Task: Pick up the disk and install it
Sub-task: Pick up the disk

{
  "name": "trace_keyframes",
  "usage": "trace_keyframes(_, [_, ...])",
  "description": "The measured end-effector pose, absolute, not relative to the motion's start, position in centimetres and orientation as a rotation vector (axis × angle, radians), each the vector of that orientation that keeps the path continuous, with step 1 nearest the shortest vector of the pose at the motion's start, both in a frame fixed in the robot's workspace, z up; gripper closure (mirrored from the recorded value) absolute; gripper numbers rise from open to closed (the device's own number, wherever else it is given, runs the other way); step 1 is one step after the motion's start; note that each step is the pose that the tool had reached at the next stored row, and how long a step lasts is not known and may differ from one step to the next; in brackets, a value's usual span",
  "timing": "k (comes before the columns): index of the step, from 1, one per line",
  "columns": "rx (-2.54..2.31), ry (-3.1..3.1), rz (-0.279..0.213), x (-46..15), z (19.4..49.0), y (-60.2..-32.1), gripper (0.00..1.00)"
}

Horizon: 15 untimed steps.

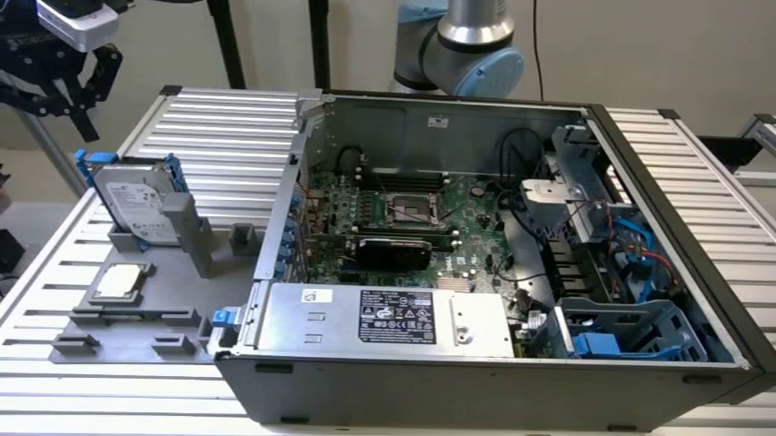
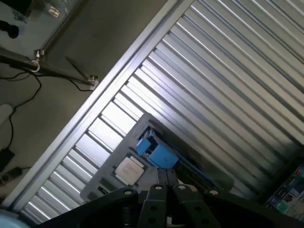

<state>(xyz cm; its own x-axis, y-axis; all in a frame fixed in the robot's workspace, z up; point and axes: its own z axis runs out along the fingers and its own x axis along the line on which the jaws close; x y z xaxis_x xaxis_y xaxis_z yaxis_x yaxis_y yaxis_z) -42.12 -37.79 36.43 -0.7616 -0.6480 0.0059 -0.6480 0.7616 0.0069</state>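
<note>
Currently approach | gripper point(image 1: 58, 91) hangs above the disk point(image 1: 136, 202), holding nothing; fingers together | disk stands on edge in grey holder point(image 1: 145, 322) on desk point(image 1: 231, 123), beside computer case point(image 1: 485, 381) | advice: centre over the top edge, descend straight, avoid the chip point(image 1: 122, 282).

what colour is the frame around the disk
Bright blue, framing the silver-grey disk with its white label; it shows best in the exterior view, standing in the grey holder.

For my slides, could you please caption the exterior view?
Gripper above the disk standing in its grey holder, beside the open computer case.
</note>
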Motion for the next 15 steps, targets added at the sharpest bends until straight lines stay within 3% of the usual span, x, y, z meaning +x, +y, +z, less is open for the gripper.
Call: trace_keyframes(15, [1.472,-2.766,-0.005,-42.12,36.02,-37.79,1.0])
